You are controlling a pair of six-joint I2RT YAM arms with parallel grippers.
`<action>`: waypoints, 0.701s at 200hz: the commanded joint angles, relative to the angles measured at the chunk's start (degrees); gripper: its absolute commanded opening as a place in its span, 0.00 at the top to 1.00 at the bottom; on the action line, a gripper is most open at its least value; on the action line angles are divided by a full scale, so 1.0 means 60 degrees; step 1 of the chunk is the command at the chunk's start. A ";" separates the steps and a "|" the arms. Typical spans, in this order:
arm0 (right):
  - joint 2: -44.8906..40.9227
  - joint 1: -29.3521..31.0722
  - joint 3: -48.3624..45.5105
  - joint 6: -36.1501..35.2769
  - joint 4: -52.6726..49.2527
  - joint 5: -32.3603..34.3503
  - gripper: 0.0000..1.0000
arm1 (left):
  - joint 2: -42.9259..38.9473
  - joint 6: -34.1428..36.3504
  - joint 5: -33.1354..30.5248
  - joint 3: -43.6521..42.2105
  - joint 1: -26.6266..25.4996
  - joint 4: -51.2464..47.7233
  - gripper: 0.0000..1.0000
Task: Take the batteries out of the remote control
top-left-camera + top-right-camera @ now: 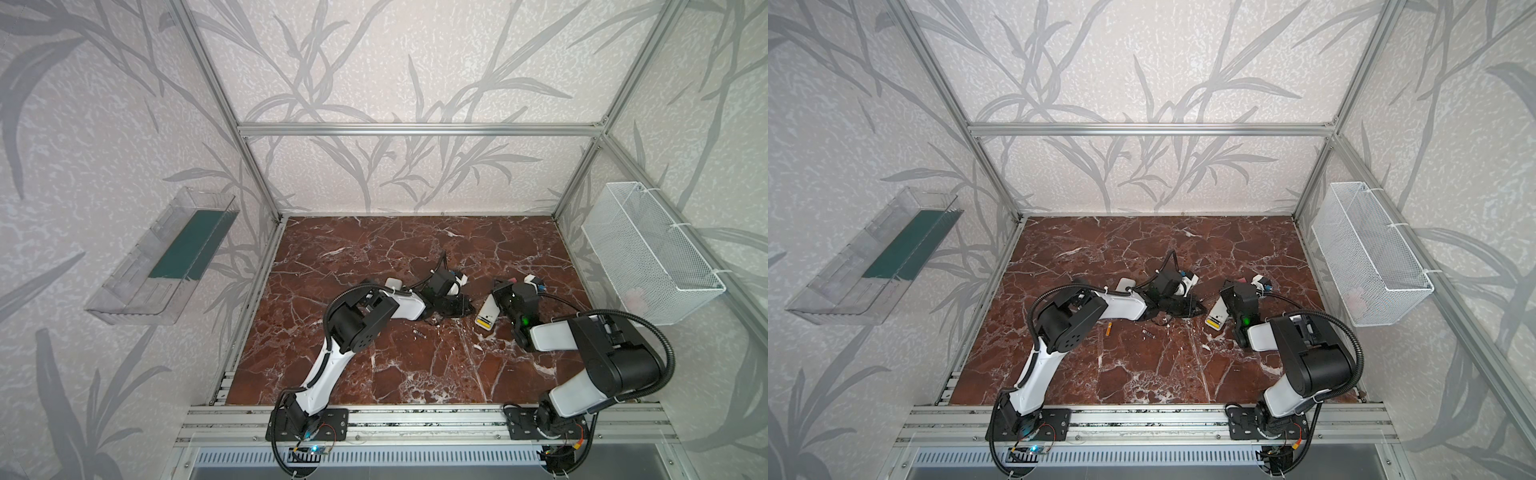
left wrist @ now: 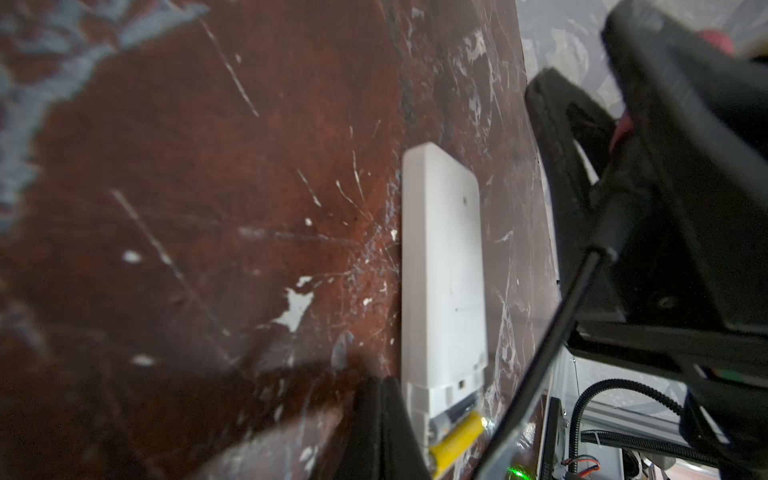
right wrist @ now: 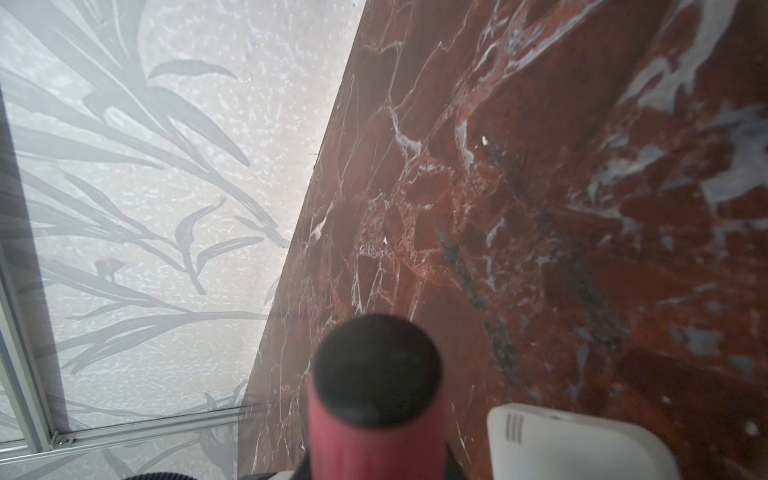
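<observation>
The white remote control (image 2: pixel 444 266) lies on the marble table, its battery bay open at one end. A yellow battery (image 2: pixel 456 441) sits askew in that bay, also seen in both top views (image 1: pixel 484 321) (image 1: pixel 1212 322). My left gripper (image 2: pixel 380 419) is shut and empty, its tips against the remote's side by the bay. My right gripper (image 1: pixel 505 297) is shut on the pink-handled screwdriver (image 3: pixel 374 399), whose dark shaft (image 2: pixel 540 353) slants down to the bay. An orange battery (image 1: pixel 1109 329) and a dark battery (image 1: pixel 1148 333) lie loose on the table nearer the front.
A white rounded object (image 1: pixel 394 284) lies behind my left forearm. A white wire basket (image 1: pixel 652 257) hangs on the right wall and a clear plastic bin (image 1: pixel 162 257) on the left wall. Aluminium frame posts stand at the table's corners.
</observation>
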 commanded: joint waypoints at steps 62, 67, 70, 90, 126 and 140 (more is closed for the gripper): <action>-0.2079 -0.0112 0.0437 -0.2055 -0.2761 0.0392 1.00 | -0.0061 0.0184 -0.0285 -0.0406 -0.0029 -0.0496 0.93; -0.2423 -0.0112 0.0556 -0.2457 -0.3350 0.0538 1.00 | -0.0139 0.0241 -0.0326 -0.0435 -0.0031 -0.0518 0.92; -0.2675 -0.0112 0.0632 -0.2703 -0.3673 0.0643 1.00 | -0.0174 0.0272 -0.0341 -0.0442 -0.0033 -0.0555 0.92; -0.4054 -0.0112 0.1179 -0.4140 -0.5911 0.1655 1.00 | -0.0341 0.0519 -0.0364 -0.0380 -0.0032 -0.0877 0.87; -0.5037 -0.0296 0.1652 -0.6293 -0.7685 0.3159 1.00 | -0.0380 0.0722 -0.0350 -0.0210 -0.0032 -0.1192 0.86; -0.4688 -0.0397 0.1884 -0.6841 -0.7972 0.3244 1.00 | -0.0378 0.0729 -0.0335 -0.0183 -0.0037 -0.1198 0.87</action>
